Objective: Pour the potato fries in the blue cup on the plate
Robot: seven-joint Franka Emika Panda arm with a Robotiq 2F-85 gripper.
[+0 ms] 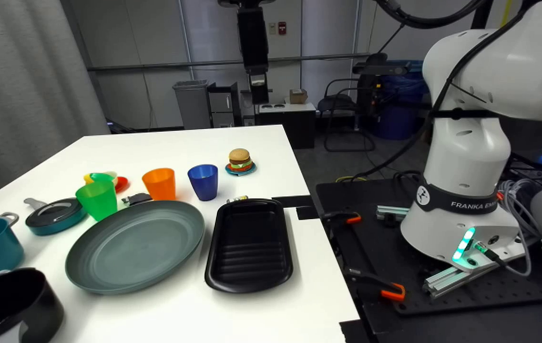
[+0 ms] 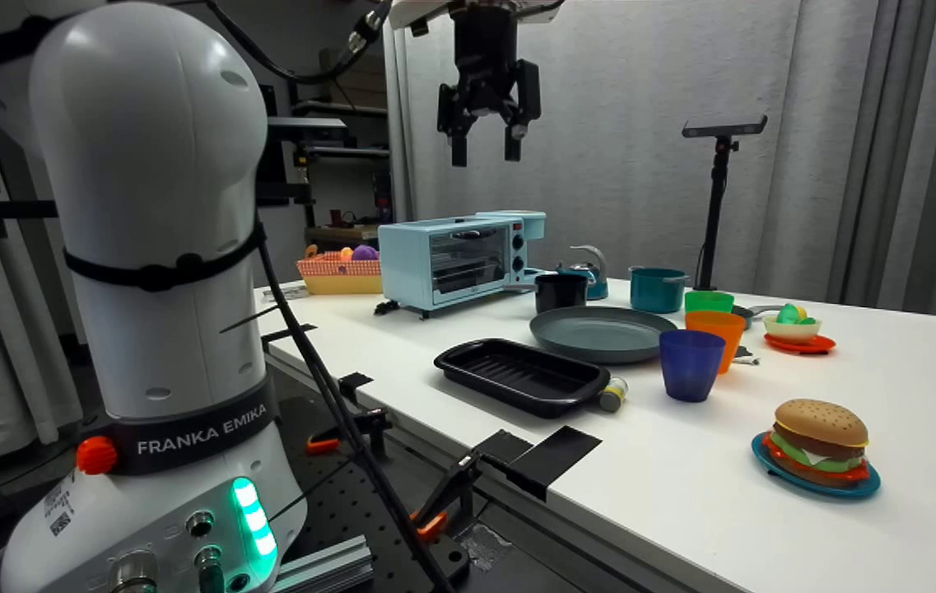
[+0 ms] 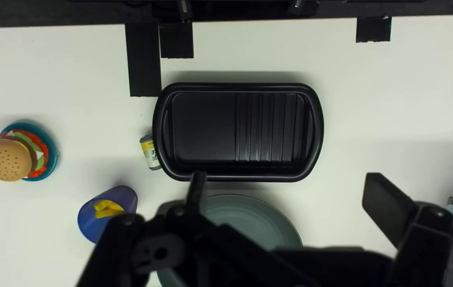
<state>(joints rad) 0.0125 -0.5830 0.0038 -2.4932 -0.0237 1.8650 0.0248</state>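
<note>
The blue cup stands upright on the white table beside the orange cup; it also shows in an exterior view and in the wrist view. The yellow potato fries lie inside the blue cup in the wrist view; the cup's wall hides them in an exterior view. The dark grey-green plate lies flat with nothing on it; it also shows in an exterior view and, partly hidden by the gripper, in the wrist view. My gripper is open and empty, high above the table.
A black tray lies beside the plate, with a small can against it. The orange cup, green cup and toy burger stand near the blue cup. Pots and a toaster oven stand beyond the plate.
</note>
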